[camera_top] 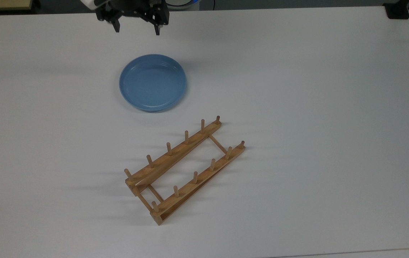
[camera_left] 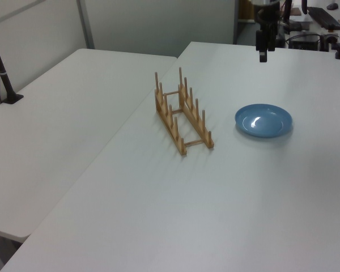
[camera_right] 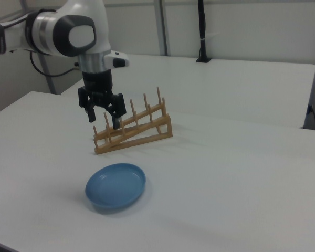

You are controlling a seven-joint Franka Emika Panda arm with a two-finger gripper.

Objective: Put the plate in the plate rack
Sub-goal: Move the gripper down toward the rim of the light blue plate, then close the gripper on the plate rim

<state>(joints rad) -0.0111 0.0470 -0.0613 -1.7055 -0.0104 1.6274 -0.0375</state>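
On the white tabletop (camera_top: pixel 297 89), the glossy, likely slippery plate (camera_top: pixel 153 82) lies below the spread-fingered, empty gripper (camera_top: pixel 137 28); grip its rim.

Even, bright indoor light falls from above, and the white surface (camera_top: pixel 297 107) reads slightly grey-blue in the top view. Shadows are soft and faint: the plate rack (camera_top: pixel 184 170) throws pale streaks from its pegs toward the top view's left, and the plate (camera_top: pixel 153 82) carries only a thin dark rim of shade along its lower edge. In the left view a small white glare spot sits on the plate's (camera_left: pixel 263 120) glossy face. The right view looks a little soft and grainy, with a dull sheen across the surface (camera_right: pixel 226 173).
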